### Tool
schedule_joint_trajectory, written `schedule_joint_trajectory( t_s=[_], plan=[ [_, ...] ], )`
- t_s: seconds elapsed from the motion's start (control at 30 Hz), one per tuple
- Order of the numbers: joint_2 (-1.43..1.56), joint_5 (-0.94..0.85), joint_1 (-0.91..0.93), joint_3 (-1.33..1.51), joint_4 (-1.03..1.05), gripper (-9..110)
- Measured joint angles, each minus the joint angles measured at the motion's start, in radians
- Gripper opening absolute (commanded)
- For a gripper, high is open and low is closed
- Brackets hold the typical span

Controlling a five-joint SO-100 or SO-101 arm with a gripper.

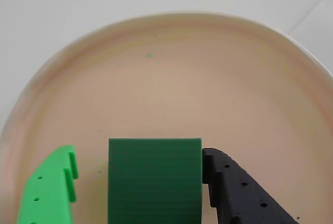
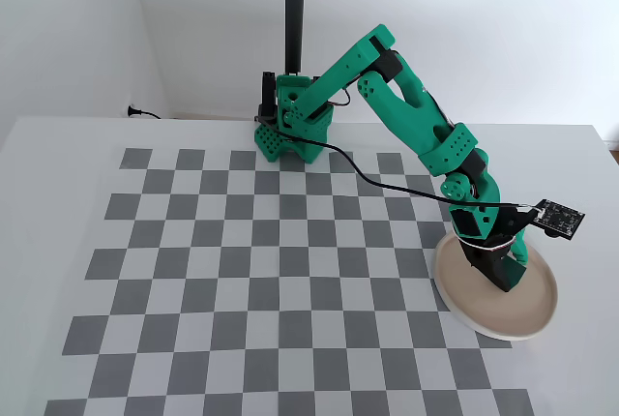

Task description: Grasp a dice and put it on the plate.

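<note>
In the wrist view we saw the small dark green cube dice (image 1: 154, 179) at the 6 o'clock edge, between the jaws of the gripper (image 1: 139, 174); the black one touched it, the bright green one stood slightly apart. It sat over the round, shallow beige-pink plate (image 1: 171, 83). In the fixed view the plate (image 2: 542, 320) lay on the checkerboard surface (image 2: 242, 271) at 4 o'clock.

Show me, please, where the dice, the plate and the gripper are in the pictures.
dice (image 1: 154, 179): wrist view, middle of its dark green face.
plate (image 2: 484, 321): fixed view, bare pale rim at the front.
gripper (image 1: 139, 182): wrist view, midway between the green and black fingers.
</note>
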Motion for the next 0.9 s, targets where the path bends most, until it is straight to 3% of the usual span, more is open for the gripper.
schedule_joint_trajectory(
  t_s=[0.9],
  plan=[
    [0.362, 0.017, 0.067, 0.000, 0.281, 24]
  ],
)
